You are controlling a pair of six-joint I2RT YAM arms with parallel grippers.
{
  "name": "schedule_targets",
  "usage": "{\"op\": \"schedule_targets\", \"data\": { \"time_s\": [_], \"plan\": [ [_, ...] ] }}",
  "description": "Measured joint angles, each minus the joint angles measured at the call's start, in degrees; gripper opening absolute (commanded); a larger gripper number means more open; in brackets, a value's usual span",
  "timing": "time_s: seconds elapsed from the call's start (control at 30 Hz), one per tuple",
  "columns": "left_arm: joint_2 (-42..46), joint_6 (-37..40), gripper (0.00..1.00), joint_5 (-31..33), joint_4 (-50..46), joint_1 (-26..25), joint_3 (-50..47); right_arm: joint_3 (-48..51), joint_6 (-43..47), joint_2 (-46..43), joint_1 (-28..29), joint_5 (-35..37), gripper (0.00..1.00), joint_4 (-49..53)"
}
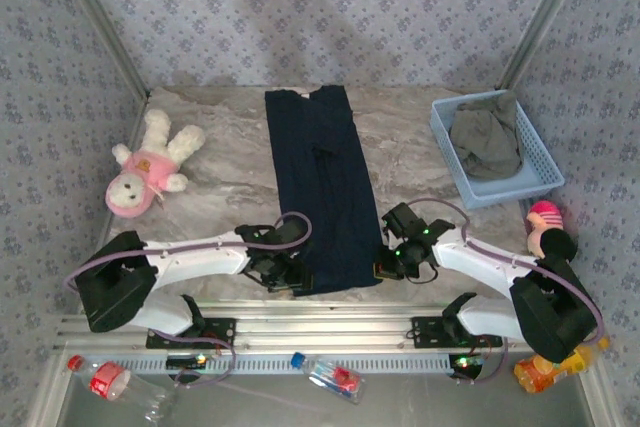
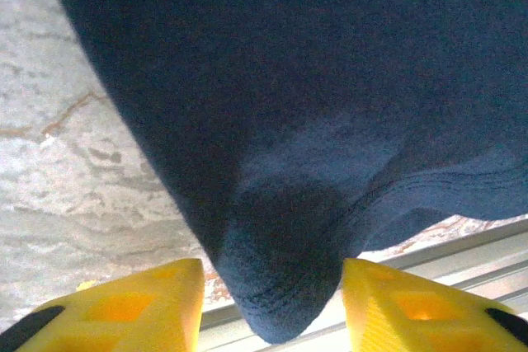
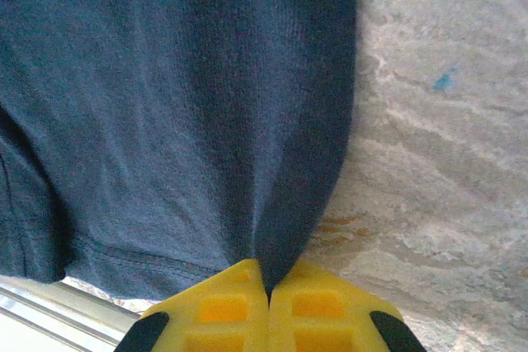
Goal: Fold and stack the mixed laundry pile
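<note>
The desk carries the navy garment down its middle as one long, narrow strip, running from the far edge to the near edge between my two arms. From how it lies, I judge it is already narrowed lengthwise and that the step in hand is the grasp on its near end, ready for a crosswise fold. The light blue basket sits at the far right with the olive-grey garment crumpled inside it, untouched, so by my reckoning well over half the task is left. A plush toy lies at the left, well apart from the cloth.

My right fingers are at the near right corner, pressed fully together with the navy edge pinched between them, as the right wrist view shows. My left fingers are at the near left corner and stand partly open, one on each side of a hanging bunch of the navy cloth. I cannot see a firm pinch there.

The next move calls for that left corner to be clamped first. Then both corners should rise together and level and travel toward the far end, so the hem lands square and neither corner slips
</note>
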State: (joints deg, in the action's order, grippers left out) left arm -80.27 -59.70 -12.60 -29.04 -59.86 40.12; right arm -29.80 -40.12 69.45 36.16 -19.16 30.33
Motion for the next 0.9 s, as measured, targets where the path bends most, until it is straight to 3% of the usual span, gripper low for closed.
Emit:
{"op": "schedule_targets", "data": {
  "time_s": [0.23,0.57,0.9],
  "plan": [
    [-5.88,0.11,0.00,0.15,1.09,-0.17,3.39,0.00,0.02,0.00,0.00,0.00,0.01,-0.20],
    [-6.10,1.86,0.00,1.95,-4.94,1.31,8.52,-5.55,0.68,-2.05,-0.98,-0.50,0.00,4.59],
    [1.14,4.17,0.00,5.14,-8.13,15.69,17.75,-17.88,0.68,1.95,-10.47,-2.64,0.00,3.80]
  ]
}}
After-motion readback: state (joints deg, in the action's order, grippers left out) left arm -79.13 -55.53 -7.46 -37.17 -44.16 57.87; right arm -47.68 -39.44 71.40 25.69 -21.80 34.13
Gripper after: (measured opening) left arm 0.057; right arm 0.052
